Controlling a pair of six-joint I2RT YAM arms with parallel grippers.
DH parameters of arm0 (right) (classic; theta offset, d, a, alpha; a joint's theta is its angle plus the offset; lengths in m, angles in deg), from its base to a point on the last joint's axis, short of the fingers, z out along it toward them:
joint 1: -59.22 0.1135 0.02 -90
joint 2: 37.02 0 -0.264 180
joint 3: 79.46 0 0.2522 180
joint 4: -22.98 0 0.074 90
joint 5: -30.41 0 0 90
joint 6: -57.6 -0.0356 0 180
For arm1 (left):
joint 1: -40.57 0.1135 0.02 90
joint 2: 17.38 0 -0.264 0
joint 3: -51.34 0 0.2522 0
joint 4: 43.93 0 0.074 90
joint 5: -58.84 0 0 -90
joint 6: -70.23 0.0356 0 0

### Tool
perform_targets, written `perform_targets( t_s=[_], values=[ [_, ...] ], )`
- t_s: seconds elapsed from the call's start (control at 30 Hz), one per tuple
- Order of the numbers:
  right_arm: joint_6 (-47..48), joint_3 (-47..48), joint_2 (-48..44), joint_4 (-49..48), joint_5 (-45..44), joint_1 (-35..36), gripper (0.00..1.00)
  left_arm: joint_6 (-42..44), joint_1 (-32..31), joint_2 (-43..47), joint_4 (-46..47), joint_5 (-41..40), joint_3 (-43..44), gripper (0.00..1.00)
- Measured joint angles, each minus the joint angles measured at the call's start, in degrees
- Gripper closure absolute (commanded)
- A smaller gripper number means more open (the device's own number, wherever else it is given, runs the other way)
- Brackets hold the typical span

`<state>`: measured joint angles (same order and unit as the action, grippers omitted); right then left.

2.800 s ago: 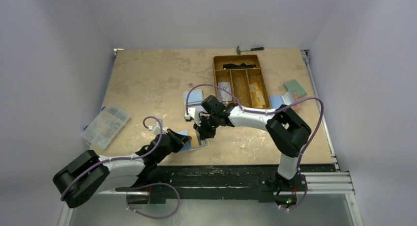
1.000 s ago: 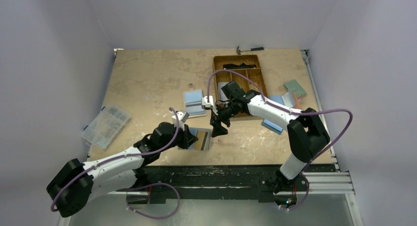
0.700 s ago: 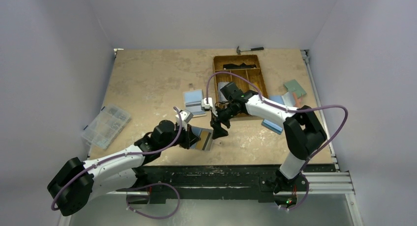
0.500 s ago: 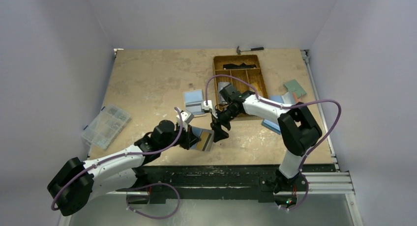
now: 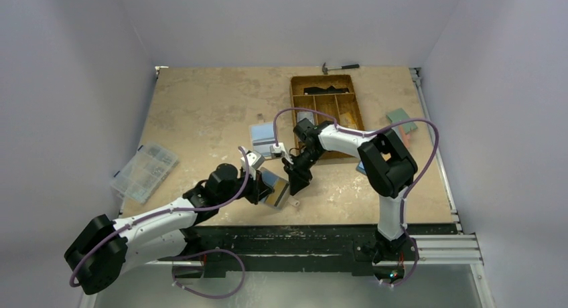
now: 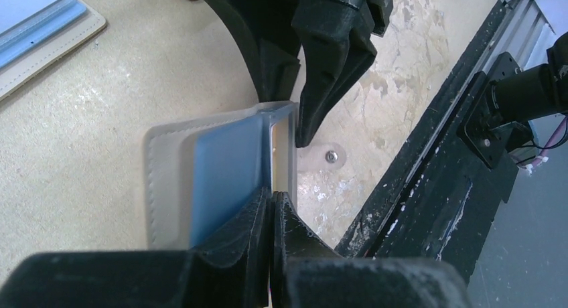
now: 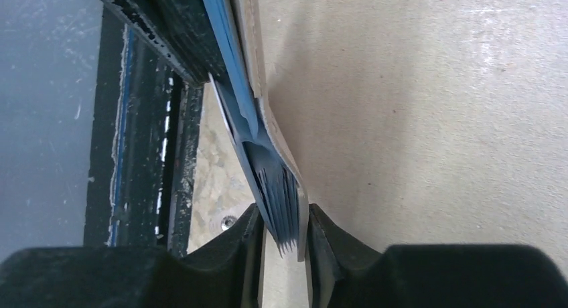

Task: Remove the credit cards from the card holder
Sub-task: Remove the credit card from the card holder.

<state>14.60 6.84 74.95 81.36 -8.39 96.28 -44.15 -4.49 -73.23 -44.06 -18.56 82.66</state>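
Extraction step, cards not yet out. The left gripper (image 6: 271, 207) is clamped on the near edge of the holder (image 5: 274, 189) and carries it clear of the table (image 5: 201, 107), close to the front edge and between the two arms, with its blue inner face turned up and its free edge pointing toward the other arm. The cards (image 7: 274, 201) sit inside as a fanned blue stack, their ends showing past the tan cover at that free edge. The right gripper (image 7: 282, 217) straddles this edge, one finger against the blue stack and the other against the tan flap, jaws only narrowly apart. Whether they already press or merely bracket the stack cannot be told from either wrist view. Judged stage: the start of the pull, with nothing withdrawn. The next move calls for the right fingers to close on the cards alone, leaving the tan flap outside the pinch, and then to draw straight away from the left gripper along the plane of the stack while the left holds firm. A pinch that includes the flap would likely drag the whole holder instead
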Motion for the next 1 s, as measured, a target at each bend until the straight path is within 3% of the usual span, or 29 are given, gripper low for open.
perform_targets(
  t_s=[0.37, 0.8, 1.0],
  values=[
    [1.1, 0.0, 0.2, 2.8, 1.8, -0.1, 1.0, 0.2, 0.0, 3.4, -2.1, -0.8, 0.0, 1.0],
    [1.7, 0.8, 0.4, 3.8, 1.3, 0.0, 1.0, 0.4, -0.1, 7.5, -8.0, -4.2, 1.1, 1.0],
    [1.3, 4.9, 5.0, 7.2, 1.5, -0.3, 0.91, -0.8, -0.1, 9.9, -12.3, -7.5, 2.3, 1.0]
  ],
)
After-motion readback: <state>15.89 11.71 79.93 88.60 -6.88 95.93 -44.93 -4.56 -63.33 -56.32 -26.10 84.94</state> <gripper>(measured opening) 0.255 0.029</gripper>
